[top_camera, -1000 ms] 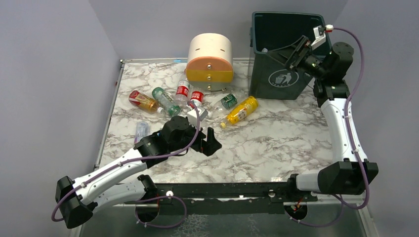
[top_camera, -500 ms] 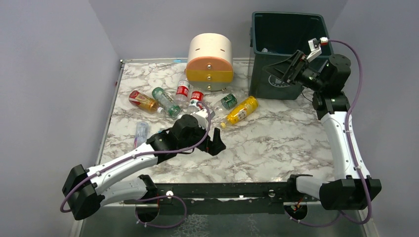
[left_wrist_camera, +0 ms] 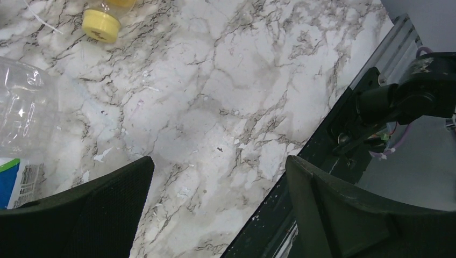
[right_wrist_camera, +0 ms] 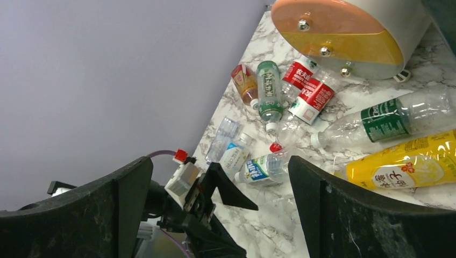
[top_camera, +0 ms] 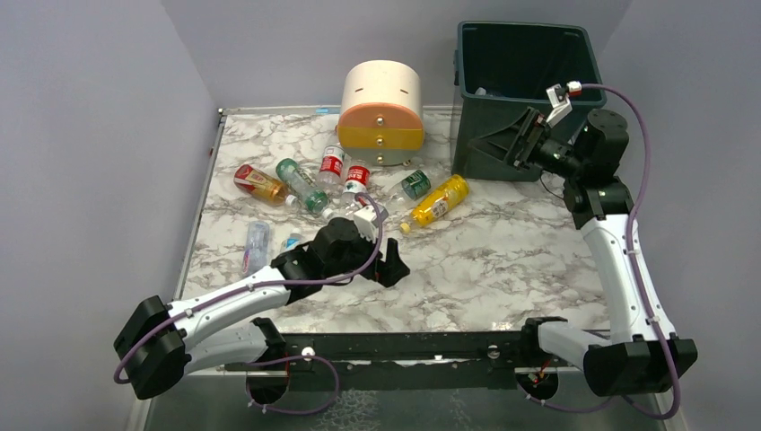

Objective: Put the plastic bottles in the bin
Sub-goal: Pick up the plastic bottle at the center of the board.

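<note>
Plastic bottles, smooth cylinders, litter veined marble tabletop; left end effector and right end effector gape empty.

Glossy marble-look table, clear plastic bottles, seemingly matt bin

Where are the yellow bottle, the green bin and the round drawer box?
yellow bottle [top_camera: 437,203], top view, its middle.
green bin [top_camera: 520,54], top view, inner back wall.
round drawer box [top_camera: 381,88], top view, cream top.
</note>
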`<state>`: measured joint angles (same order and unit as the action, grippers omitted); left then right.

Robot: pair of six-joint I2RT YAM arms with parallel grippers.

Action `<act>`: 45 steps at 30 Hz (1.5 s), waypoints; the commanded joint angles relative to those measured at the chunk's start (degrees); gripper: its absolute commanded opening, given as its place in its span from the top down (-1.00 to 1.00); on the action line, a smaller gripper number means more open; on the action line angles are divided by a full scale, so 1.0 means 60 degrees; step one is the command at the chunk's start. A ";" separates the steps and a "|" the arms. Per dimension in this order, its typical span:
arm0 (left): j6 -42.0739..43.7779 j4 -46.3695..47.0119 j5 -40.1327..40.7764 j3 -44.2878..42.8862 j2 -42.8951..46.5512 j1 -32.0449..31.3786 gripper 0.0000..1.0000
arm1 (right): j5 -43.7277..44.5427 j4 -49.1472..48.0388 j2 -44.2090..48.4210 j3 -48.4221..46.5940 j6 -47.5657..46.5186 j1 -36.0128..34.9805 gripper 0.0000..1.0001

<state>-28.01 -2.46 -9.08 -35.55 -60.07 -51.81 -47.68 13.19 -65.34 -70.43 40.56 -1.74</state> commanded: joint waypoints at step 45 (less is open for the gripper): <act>0.4731 0.3665 0.2788 -0.4436 -0.8612 0.0599 -0.76 | 0.0083 0.1521 0.3114 0.2909 -0.0279 -0.0194 -0.99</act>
<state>-0.84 16.91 6.87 -60.29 -110.63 -48.80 -45.54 24.08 -46.72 -53.39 39.13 -2.63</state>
